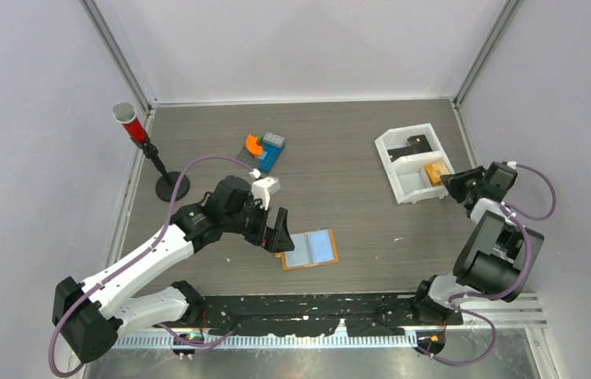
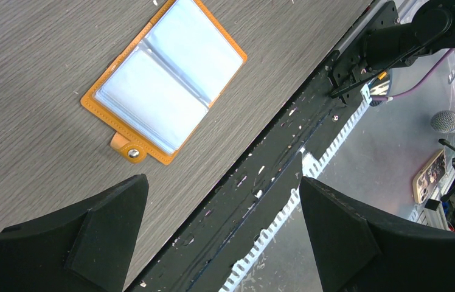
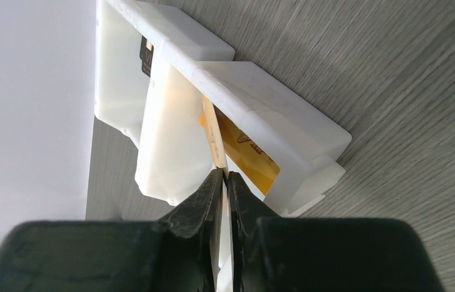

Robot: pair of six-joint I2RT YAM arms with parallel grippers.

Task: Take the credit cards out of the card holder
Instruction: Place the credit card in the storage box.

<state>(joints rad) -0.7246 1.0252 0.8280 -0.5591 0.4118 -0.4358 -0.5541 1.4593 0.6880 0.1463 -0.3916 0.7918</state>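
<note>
Drop-off step: the right end effector (image 3: 225,176) pinches a thin pale credit card (image 3: 215,137) edge-on over the white plastic two-compartment tray (image 3: 261,85). Next it needs to let go. The tan-orange bifold card holder (image 1: 309,249) lies open on the counter (image 1: 355,158), beside the spread left end effector (image 1: 276,233).

You have the card holder (image 1: 309,249) lying open and flat on the table (image 1: 355,205), near the front edge and a little left of centre. Your left gripper (image 1: 278,234) sits just left of it. Behind that gripper lies a cluster of toy blocks (image 1: 265,151), and further left a stand (image 1: 154,162) rises beside the wall. The tray (image 1: 388,170) sits at the back right. Its far compartment holds two cards, its near compartment a third card (image 3: 246,152). Your right gripper (image 3: 225,173) is at the tray's right side, with a fourth card (image 3: 215,140) on edge between its fingers, reaching into the near compartment beside the third.
</note>
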